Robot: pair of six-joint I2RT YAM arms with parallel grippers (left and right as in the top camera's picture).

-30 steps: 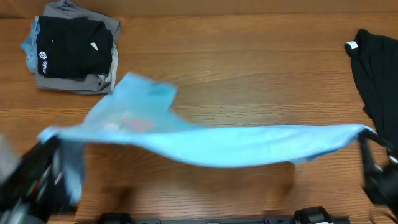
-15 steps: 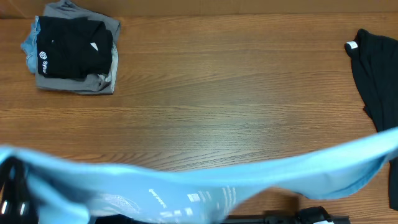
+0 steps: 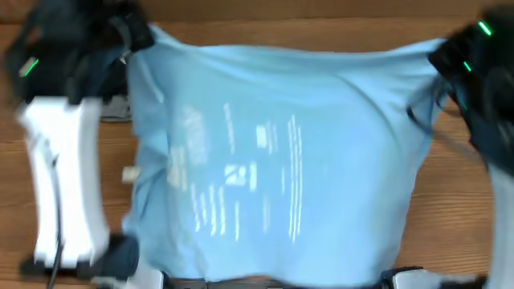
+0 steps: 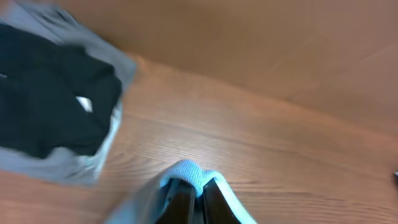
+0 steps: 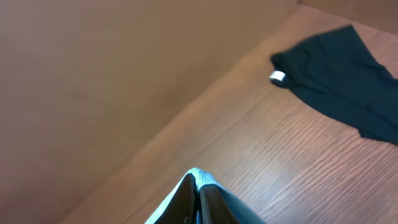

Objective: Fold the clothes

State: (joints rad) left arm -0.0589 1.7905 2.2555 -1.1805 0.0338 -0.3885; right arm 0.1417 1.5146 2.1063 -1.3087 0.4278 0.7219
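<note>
A light blue T-shirt [image 3: 281, 160] hangs stretched between my two grippers and fills the middle of the overhead view, with white lettering showing on it. My left gripper [image 3: 135, 36] pinches its far left corner. In the left wrist view the left gripper [image 4: 193, 188] is shut on a bunched blue fold [image 4: 186, 171]. My right gripper [image 3: 438, 52] holds the far right corner. In the right wrist view the right gripper [image 5: 198, 190] is shut on the blue hem [image 5: 200, 177]. A black garment [image 5: 339, 74] with a white tag [image 5: 277, 76] lies flat on the table.
A folded stack of black and grey clothes [image 4: 56, 118] sits on the wooden table [image 4: 280, 155] left of my left gripper. A brown wall [image 5: 124, 62] runs along the far edge. In the overhead view the arms and shirt hide most of the tabletop.
Both arms have swung from the near edge up to the far side. The shirt, earlier a low sagging band, now spreads wide and taut across the overhead view, while the arms mostly hide the stack and the black garment.
</note>
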